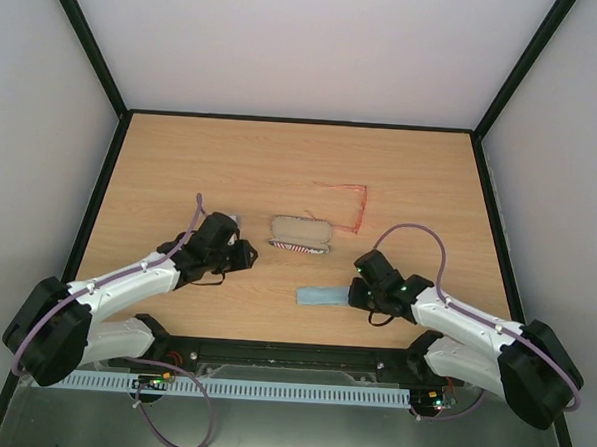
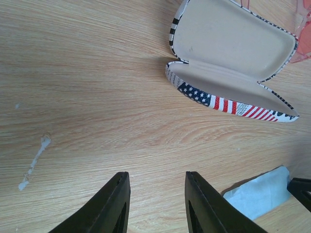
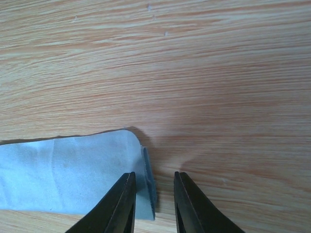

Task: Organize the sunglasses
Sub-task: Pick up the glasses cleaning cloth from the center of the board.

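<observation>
The red wire-framed sunglasses [image 1: 348,204] lie unfolded on the table, behind and right of the open flag-patterned case [image 1: 300,235]; a red lens edge shows in the left wrist view [image 2: 300,42]. The case [image 2: 228,53] lies open with its beige lining up. My left gripper [image 1: 249,253] is open and empty, left of the case; its fingertips [image 2: 121,182] hover over bare wood. My right gripper [image 1: 355,287] is open at the right end of the folded light blue cloth [image 1: 323,296]. In the right wrist view the cloth's folded edge [image 3: 146,179] lies between the open fingers.
The wooden table [image 1: 231,170] is walled by black rails and white panels. A small whitish smear [image 2: 34,162] marks the wood left of my left gripper. The cloth's corner also shows in the left wrist view [image 2: 260,191].
</observation>
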Robot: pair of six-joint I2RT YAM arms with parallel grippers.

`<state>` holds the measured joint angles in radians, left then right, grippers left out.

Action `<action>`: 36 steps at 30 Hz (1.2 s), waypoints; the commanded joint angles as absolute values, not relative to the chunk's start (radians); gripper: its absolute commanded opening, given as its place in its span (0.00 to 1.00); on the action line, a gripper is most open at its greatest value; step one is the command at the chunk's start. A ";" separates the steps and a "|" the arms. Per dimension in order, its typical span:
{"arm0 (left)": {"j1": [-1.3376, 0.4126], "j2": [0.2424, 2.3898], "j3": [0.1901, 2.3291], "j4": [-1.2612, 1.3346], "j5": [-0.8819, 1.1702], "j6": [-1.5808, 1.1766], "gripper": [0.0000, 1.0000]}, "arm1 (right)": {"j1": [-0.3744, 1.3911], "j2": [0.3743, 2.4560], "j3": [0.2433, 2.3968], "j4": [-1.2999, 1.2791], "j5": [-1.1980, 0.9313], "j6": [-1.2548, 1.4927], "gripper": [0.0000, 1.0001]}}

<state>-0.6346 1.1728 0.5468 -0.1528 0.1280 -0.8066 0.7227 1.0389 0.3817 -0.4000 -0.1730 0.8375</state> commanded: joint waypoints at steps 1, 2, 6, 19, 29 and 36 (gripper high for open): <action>-0.637 1.162 0.526 -0.137 0.135 -0.814 0.34 | 0.748 1.077 0.405 -0.395 -0.136 0.841 0.25; -0.637 1.161 0.524 -0.136 0.135 -0.816 0.34 | 0.753 1.083 0.410 -0.398 -0.129 0.842 0.24; -0.637 1.160 0.522 -0.136 0.135 -0.816 0.34 | 0.770 1.114 0.422 -0.406 -0.105 0.847 0.22; -0.637 1.164 0.526 -0.133 0.140 -0.815 0.34 | 0.790 1.148 0.413 -0.405 -0.101 0.856 0.15; -0.637 1.166 0.531 -0.137 0.146 -0.815 0.34 | 0.793 1.167 0.407 -0.365 -0.129 0.862 0.11; -0.649 1.168 0.538 -0.141 0.161 -0.821 0.34 | 0.795 1.176 0.406 -0.357 -0.132 0.860 0.02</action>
<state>-0.6357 1.1728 0.5362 -0.1410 0.1417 -0.8146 0.7860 1.1561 0.4252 -0.3332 -0.1310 0.8536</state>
